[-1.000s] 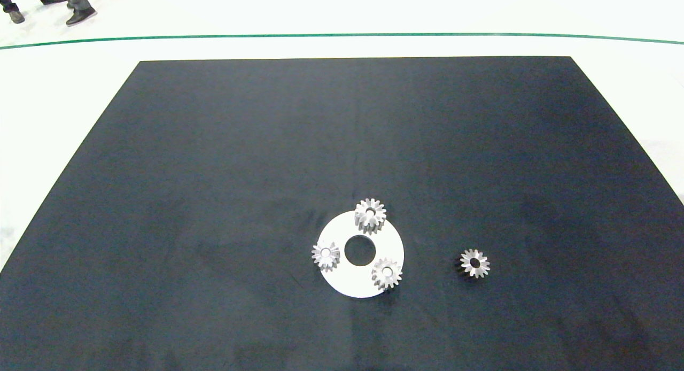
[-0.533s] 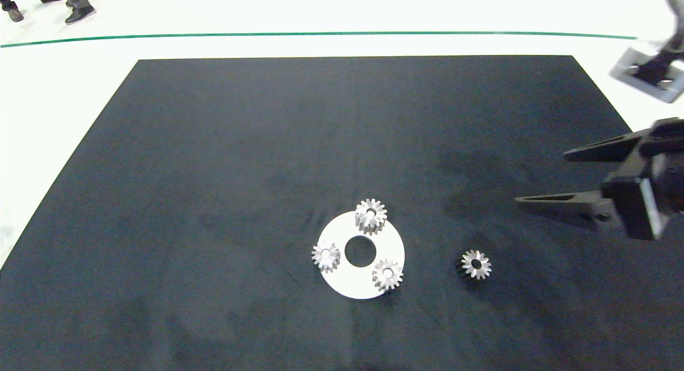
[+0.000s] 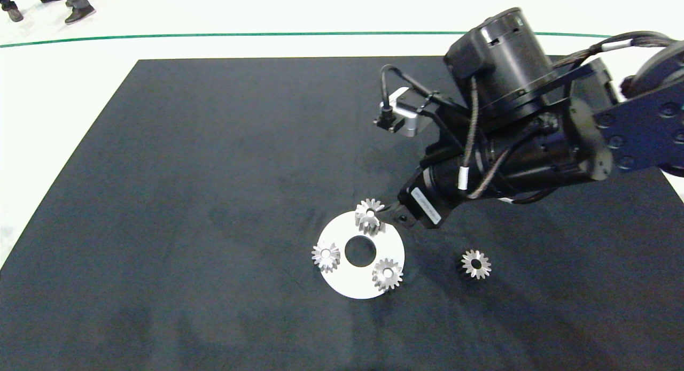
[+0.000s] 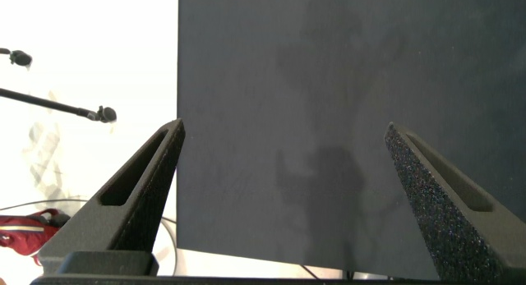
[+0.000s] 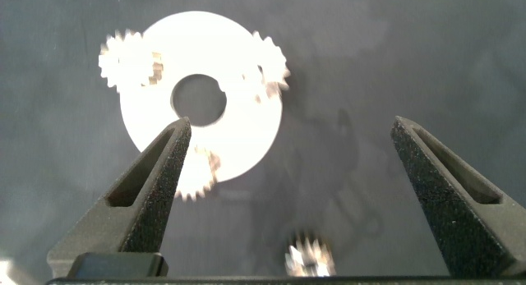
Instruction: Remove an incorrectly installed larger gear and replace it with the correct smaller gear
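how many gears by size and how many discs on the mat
larger gear: 1, on the white disc's far rim
small gears: 3, two on the disc, the smaller gear loose on the mat
white disc: 1
total: 5

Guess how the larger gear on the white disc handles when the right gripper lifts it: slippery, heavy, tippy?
The larger gear looks like solid metal, so probably rigid and heavy for its size. Its teeth may give the open right gripper uneven contact, so slipping is possible. It stands taller than the two installed small gears, so a sideways nudge might tilt it.
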### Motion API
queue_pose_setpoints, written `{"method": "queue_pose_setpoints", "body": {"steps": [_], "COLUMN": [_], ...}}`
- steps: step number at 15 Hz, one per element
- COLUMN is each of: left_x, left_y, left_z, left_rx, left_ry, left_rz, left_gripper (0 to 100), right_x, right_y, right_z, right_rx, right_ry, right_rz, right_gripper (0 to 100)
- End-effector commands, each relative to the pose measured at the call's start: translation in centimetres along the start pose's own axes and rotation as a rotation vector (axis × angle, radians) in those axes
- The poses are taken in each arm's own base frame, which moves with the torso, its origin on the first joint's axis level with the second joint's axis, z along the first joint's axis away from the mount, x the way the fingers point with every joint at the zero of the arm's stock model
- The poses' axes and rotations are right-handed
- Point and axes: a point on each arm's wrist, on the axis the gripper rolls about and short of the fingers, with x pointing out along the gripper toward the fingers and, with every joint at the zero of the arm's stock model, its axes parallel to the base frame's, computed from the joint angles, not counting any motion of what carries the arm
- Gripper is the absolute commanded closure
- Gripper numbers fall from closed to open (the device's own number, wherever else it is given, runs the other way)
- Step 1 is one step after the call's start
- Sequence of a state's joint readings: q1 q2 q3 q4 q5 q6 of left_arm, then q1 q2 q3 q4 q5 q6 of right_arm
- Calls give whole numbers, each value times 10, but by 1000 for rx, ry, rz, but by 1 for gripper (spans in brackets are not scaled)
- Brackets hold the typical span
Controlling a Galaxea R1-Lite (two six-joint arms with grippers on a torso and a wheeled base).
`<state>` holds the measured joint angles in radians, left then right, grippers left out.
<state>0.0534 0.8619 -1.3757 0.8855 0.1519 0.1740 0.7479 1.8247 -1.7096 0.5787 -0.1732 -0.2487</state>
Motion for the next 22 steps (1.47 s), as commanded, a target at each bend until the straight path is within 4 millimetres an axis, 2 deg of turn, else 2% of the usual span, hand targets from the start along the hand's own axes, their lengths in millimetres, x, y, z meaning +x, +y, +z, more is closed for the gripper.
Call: {"method": "queue_pose_setpoints", "body": {"steps": [1,8,16,22], "left_x": [-2,-6,-11,-13], "left_y": [0,1,1,1], "left_z": [-1,-2,-3,-3], "left_rx": [0,1,1,2], "left_ry": [-3,-17,-38,-45], "left_rz": [2,5,9,9], "left_gripper": [0,0,0,0], "right_x": [43,58,82,86], "right_y": [12,17,20,18], "right_z": [4,1,-3,-5], "right_rx": [-22,14,16,20], "right_ry": [65,91,112,123], "right_rz": [23,31,30,20], "right_gripper": [0,0,17,29]}}
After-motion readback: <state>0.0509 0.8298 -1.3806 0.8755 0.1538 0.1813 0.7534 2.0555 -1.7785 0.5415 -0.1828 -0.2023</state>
